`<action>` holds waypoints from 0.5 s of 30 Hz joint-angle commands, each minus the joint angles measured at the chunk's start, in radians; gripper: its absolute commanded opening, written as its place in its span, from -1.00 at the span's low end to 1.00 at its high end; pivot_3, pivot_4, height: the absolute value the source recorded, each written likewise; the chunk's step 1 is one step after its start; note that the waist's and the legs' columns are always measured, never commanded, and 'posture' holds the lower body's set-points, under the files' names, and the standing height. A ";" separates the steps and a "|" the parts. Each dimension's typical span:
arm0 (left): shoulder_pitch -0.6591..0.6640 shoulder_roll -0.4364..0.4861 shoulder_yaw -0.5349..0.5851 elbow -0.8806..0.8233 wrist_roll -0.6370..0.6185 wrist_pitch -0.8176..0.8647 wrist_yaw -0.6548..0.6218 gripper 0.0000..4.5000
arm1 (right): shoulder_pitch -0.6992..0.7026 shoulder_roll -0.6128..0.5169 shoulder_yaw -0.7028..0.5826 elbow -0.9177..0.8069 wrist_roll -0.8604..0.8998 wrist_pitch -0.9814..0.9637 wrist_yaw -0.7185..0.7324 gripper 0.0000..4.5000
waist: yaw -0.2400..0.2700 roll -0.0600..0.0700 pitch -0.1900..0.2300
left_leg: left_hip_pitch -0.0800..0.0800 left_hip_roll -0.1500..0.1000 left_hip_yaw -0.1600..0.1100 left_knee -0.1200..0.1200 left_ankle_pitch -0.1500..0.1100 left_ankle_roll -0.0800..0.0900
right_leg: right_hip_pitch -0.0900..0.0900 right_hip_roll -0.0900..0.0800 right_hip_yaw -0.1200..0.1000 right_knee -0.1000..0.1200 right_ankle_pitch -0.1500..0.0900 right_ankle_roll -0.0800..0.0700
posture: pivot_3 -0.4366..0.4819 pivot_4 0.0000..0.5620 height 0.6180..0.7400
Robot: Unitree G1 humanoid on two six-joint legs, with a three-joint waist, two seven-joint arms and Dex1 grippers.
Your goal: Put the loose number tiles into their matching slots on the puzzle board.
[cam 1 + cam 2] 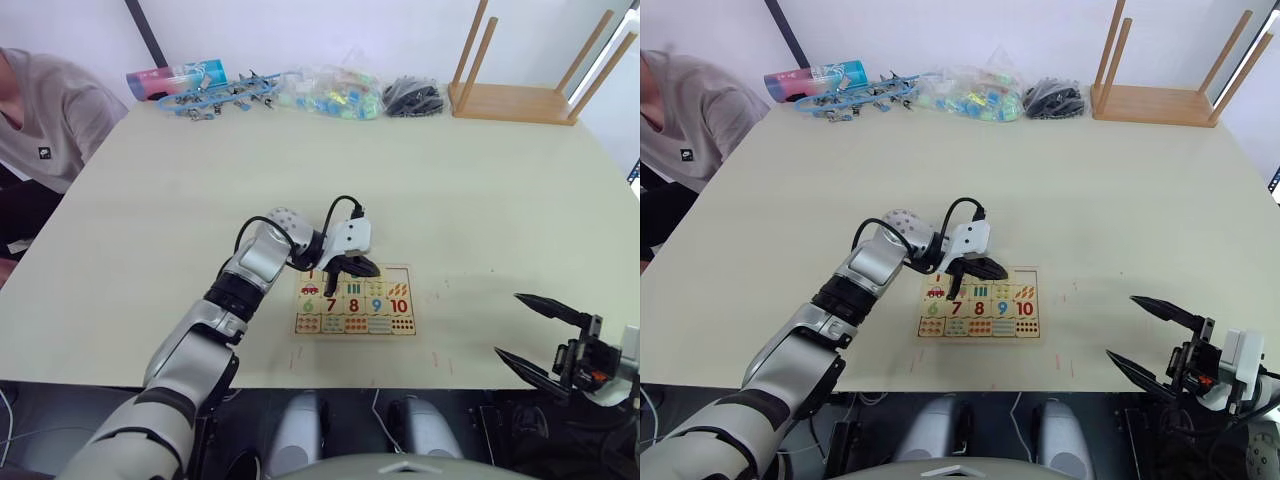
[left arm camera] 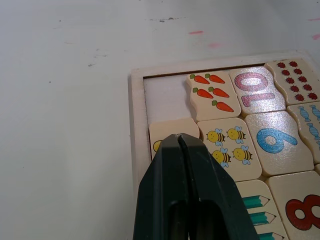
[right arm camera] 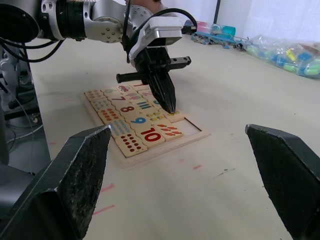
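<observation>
The puzzle board (image 1: 356, 309) lay on the pale surface (image 1: 400, 190) near its front edge. The left gripper (image 2: 181, 141) pressed its closed fingers onto a tile (image 2: 170, 132) beside an empty corner slot (image 2: 167, 99); the right gripper (image 1: 528, 335) hung wide open, off the board

A person in a grey top (image 1: 45, 115) sits at the upper left. Along the table's (image 1: 400, 190) far edge lie blue clips (image 1: 215, 98), bagged coloured pieces (image 1: 330, 95) and black items (image 1: 412, 97). An upturned wooden stool (image 1: 530, 70) fills the upper right.

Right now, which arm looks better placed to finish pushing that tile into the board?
Probably the left. Its tool, fingers together, is down on a tile beside the board's bare corner slot. The right tool hangs open above the table, away from the board.
</observation>
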 commanded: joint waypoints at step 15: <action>0.137 0.060 0.211 -0.249 -0.218 0.189 0.043 -0.99 | -0.016 -0.003 -0.029 0.061 0.018 -0.018 0.002 1.00 | -0.001 0.000 0.000 | 0.000 0.000 0.000 0.000 0.000 0.000 | 0.000 0.000 0.000 0.000 0.000 0.000 | -0.05 -0.47 0.95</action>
